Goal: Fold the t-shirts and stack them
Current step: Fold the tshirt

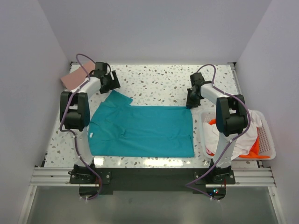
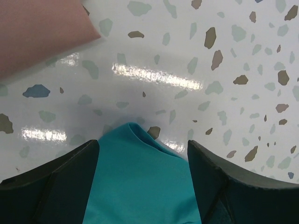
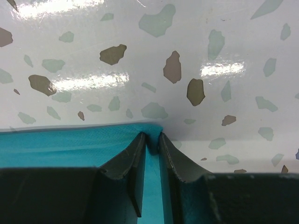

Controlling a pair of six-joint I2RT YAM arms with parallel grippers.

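A teal t-shirt [image 1: 140,130] lies partly folded on the speckled table. My left gripper [image 1: 108,83] is open over the tip of its far left sleeve. In the left wrist view the sleeve [image 2: 140,182] lies between the spread fingers [image 2: 70,172] of the gripper [image 2: 142,149]. My right gripper [image 1: 193,100] is slightly open around the shirt's far right corner. In the right wrist view the teal corner [image 3: 70,144] lies between the fingertips of the gripper [image 3: 152,136]. A folded dusty pink t-shirt [image 1: 74,77] lies at the far left and also shows in the left wrist view [image 2: 42,32].
A white slotted basket [image 1: 266,140] stands at the right edge of the table, holding a white t-shirt [image 1: 243,135] and an orange t-shirt [image 1: 254,150]. Bare table [image 1: 154,84] lies beyond the teal shirt. Walls close in the sides and back.
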